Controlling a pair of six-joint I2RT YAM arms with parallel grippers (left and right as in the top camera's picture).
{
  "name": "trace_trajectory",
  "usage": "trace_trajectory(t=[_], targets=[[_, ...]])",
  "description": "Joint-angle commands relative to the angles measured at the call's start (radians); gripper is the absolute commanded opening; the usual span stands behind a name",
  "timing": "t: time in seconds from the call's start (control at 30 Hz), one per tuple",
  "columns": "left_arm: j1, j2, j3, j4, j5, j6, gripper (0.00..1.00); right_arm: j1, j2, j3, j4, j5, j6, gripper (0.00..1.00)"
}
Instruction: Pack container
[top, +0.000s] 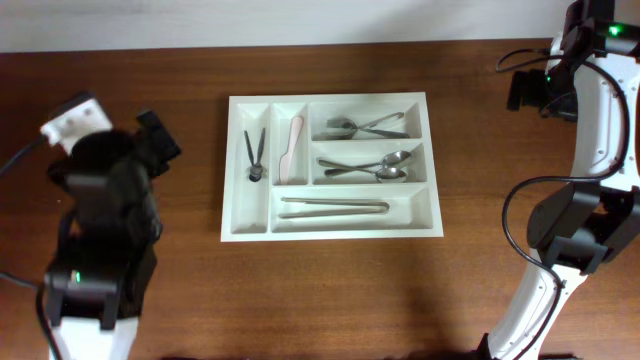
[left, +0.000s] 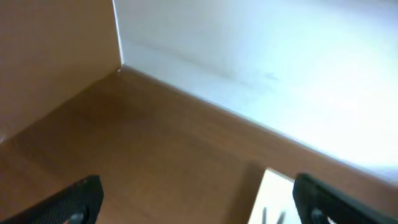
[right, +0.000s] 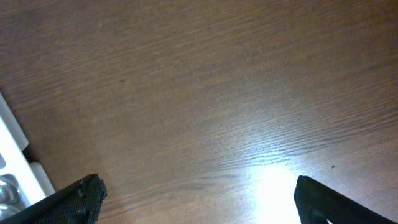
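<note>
Left wrist view: left fingers (left: 78, 200) stand wide apart at the bottom corners of the frame, nothing between them. Beyond lies brown tabletop (left: 155, 143), a white corner of the container (left: 273, 194) at lower right, then the wall (left: 261, 56).

Right wrist view: right fingers (right: 78, 199) are equally wide and empty; the container's edge shows at far left.

Overhead alone shows the whole container, at frame centre, flat on the tabletop, holding tongs (top: 335, 207), spoons (top: 372, 167) and a pink-handled utensil (top: 291, 150).

The container (top: 245, 212) is white, the table (top: 400, 300) brown wood-grain, one utensil (top: 291, 150) pink.
</note>
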Motion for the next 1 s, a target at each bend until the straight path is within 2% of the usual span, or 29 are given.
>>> trace_trajectory(t=[0.0,0.17,0.27,0.47,0.63,0.97], targets=[[0.040,-0.142,-0.270,0.171,0.115,-0.012,0.99,0.005,-0.029,0.006,-0.001,-0.002,-0.003,0.99],[0.052,-0.393,-0.653,0.452,0.176,-0.012,0.99,0.005,-0.029,0.006,-0.001,-0.002,-0.003,0.99],[0.054,-0.537,-0.789,0.470,0.189,-0.012,0.99,0.005,-0.029,0.006,-0.001,-0.003,-0.003,0.99],[0.112,-0.697,-0.867,0.426,0.282,0.014,0.99,0.005,-0.029,0.006,-0.001,-0.002,-0.003,0.99],[0.112,-0.789,-0.902,0.358,0.285,0.014,0.99,0.005,-0.029,0.006,-0.001,-0.003,-0.003,0.99],[0.112,-0.942,-1.025,0.350,0.345,0.015,0.99,0.005,-0.029,0.006,0.000,-0.003,-0.003,0.99]])
